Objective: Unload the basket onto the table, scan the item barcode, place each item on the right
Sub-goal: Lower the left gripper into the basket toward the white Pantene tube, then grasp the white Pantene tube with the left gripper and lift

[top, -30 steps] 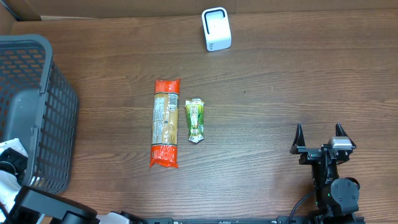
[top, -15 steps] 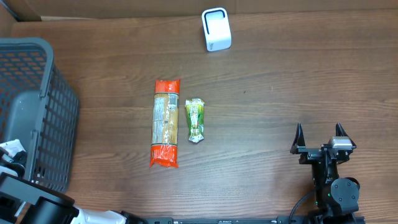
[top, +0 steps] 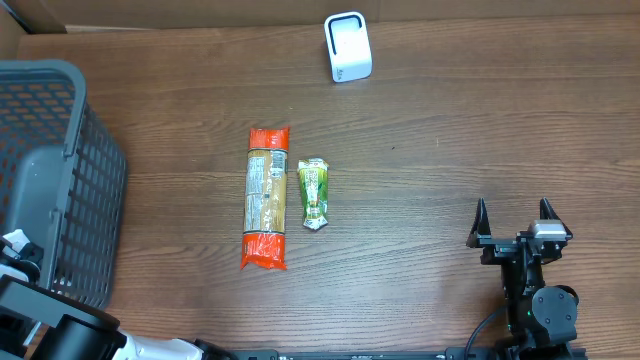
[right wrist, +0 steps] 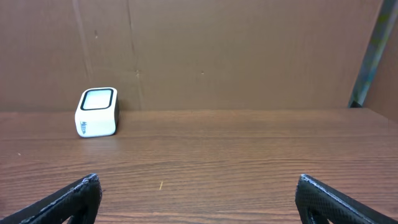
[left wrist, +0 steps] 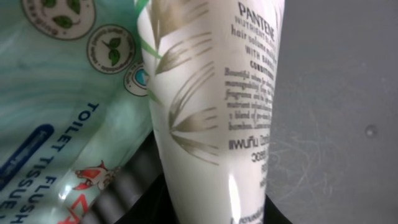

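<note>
While the right end effector (top: 513, 206) sat spread at lower right of the wood-grain table (top: 420, 150), a glossy white "PANTENE" tube (left wrist: 211, 112) filled the centre of the left wrist view, touching a mint "TOILET TISSUE" pack (left wrist: 56, 93) at left; whether the left end effector (top: 18, 258) gripped anything, could not tell.

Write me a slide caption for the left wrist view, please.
Close-up of a white Pantene tube beside a green toilet tissue pack.
</note>
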You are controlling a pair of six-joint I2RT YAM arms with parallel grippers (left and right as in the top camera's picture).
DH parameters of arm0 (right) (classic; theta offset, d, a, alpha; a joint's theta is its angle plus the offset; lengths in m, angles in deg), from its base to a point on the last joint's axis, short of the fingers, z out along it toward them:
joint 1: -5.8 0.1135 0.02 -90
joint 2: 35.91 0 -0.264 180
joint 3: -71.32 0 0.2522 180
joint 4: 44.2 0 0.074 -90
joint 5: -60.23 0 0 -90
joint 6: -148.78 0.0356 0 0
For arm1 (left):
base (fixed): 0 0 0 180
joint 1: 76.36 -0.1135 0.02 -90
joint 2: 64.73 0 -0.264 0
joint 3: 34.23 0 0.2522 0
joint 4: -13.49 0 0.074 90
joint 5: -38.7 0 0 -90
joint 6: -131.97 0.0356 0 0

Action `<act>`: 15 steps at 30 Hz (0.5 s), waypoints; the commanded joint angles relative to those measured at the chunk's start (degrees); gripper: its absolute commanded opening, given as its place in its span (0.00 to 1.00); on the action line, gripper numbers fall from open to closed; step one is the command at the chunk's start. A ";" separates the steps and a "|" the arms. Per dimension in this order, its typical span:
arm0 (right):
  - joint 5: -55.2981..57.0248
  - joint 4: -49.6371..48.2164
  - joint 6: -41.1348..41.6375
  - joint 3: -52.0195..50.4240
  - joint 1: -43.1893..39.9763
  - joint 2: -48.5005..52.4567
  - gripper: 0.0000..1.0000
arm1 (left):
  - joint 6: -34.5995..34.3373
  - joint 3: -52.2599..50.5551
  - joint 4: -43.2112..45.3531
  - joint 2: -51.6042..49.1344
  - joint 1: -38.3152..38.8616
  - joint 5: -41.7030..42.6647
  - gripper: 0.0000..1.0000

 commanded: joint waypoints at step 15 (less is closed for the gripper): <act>0.09 -0.42 -0.24 -0.59 0.33 -0.42 1.00 | -1.70 16.41 -20.28 -4.76 2.40 1.33 0.04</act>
